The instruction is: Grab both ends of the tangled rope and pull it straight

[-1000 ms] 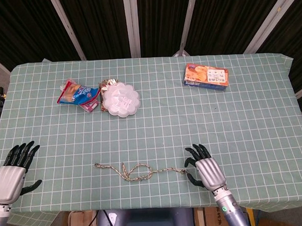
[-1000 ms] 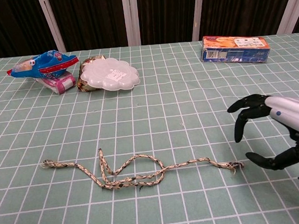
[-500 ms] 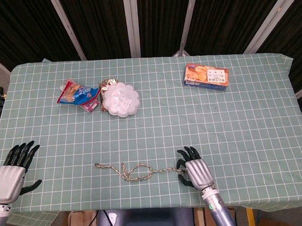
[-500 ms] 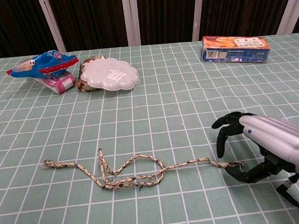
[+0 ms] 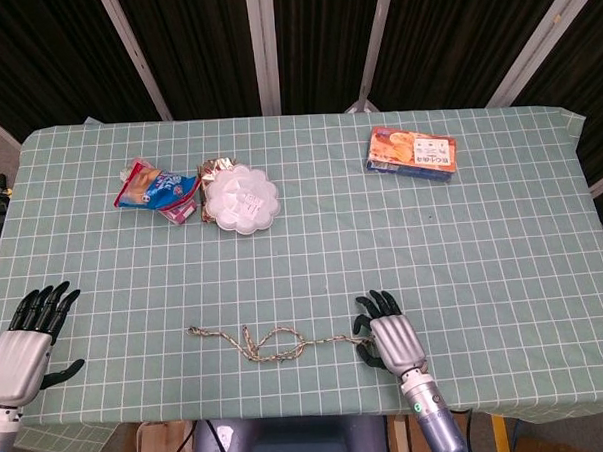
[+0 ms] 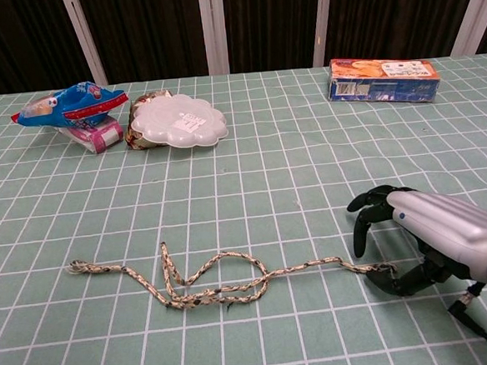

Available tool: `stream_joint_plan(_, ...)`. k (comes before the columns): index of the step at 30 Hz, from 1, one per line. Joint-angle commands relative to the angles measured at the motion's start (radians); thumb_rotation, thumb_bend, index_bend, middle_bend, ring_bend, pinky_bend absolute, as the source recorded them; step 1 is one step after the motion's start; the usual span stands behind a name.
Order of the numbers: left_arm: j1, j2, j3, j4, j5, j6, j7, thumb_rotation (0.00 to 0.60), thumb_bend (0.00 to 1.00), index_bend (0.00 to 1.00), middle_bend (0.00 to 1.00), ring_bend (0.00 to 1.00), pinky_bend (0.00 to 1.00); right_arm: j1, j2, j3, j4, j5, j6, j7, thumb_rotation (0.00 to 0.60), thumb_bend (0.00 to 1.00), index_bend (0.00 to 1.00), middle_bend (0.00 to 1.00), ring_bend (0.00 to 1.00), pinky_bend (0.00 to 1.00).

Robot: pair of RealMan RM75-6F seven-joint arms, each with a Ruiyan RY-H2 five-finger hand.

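Observation:
A thin speckled rope (image 5: pixel 272 344) lies near the table's front edge, with a loose loop in its middle (image 6: pixel 217 283). Its left end (image 6: pixel 75 265) lies free on the cloth. My right hand (image 5: pixel 391 337) arches over the frayed right end (image 6: pixel 385 266), which lies between the curved fingers (image 6: pixel 365 220) and the thumb below; they are still apart and hold nothing. My left hand (image 5: pixel 28 343) hovers at the table's front left corner with fingers spread, well left of the rope. The chest view does not show it.
At the back left lie a blue-and-red snack packet (image 5: pixel 155 188) and a white scalloped container (image 5: pixel 240 199). An orange box (image 5: pixel 411 152) sits at the back right. The green checked tablecloth (image 5: pixel 502 237) ends just in front of the rope.
My right hand has moved left and come down over the rope's right end, settling there in the last half second. The rope and left hand have not moved.

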Motion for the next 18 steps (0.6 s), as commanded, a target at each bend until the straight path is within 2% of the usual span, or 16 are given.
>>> stream_joint_plan(1, 0.0, 0.0, 0.0, -0.001, 0.0, 0.0, 0.0, 0.6, 0.01, 0.0, 0.0, 0.0, 0.0, 0.001, -0.001, -0.001, 0.004, 0.007, 0.0, -0.003, 0.6, 0.39, 0.5, 0.18, 0.0, 0.0)
stream_joint_plan(10, 0.0, -0.001, 0.001, -0.001, 0.001, 0.001, 0.001, 0.6, 0.01, 0.0, 0.0, 0.0, 0.0, 0.003, -0.003, -0.005, 0.006, 0.025, 0.002, -0.003, 0.6, 0.39, 0.53, 0.19, 0.0, 0.0)
stream_joint_plan(18, -0.001, -0.001, 0.001, -0.001, 0.0, 0.0, 0.003, 0.6, 0.01, 0.0, 0.0, 0.0, 0.0, 0.004, 0.002, -0.013, 0.001, 0.03, 0.004, -0.002, 0.6, 0.41, 0.61, 0.21, 0.0, 0.0)
